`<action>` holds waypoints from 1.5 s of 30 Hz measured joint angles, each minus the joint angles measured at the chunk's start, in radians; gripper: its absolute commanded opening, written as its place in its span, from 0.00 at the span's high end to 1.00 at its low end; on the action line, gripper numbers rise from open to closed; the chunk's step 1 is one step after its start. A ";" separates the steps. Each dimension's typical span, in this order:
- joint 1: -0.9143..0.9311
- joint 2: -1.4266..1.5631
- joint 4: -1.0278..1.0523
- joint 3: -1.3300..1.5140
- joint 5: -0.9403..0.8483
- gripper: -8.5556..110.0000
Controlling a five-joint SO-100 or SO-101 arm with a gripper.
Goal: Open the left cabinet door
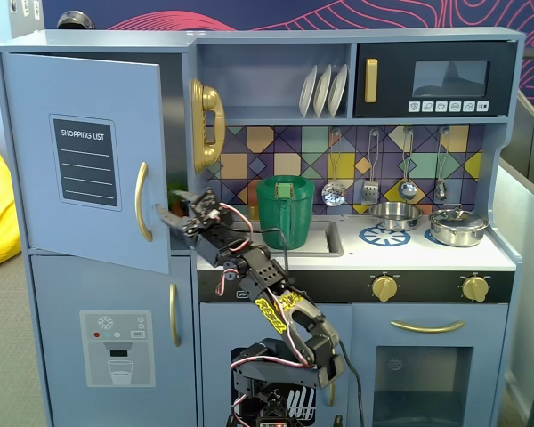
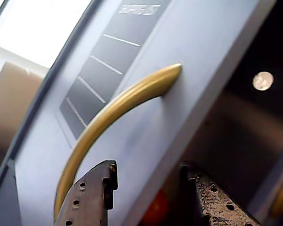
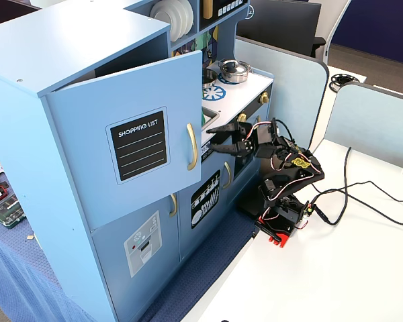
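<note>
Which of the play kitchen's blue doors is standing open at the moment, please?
The upper left door with the "SHOPPING LIST" panel; it is swung ajar, while the dispenser door below it and the oven door sit shut.

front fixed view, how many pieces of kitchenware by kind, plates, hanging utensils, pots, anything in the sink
white plates: 3
hanging utensils: 4
metal pots: 2
green bucket: 1
total: 10
</note>
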 measured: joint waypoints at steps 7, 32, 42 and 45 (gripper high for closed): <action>0.209 -0.032 0.011 0.000 0.156 0.85; -0.196 -0.331 -0.360 0.000 0.123 0.75; -0.367 -0.387 -0.460 0.000 0.051 0.77; -0.345 -0.387 -0.460 0.000 0.066 0.77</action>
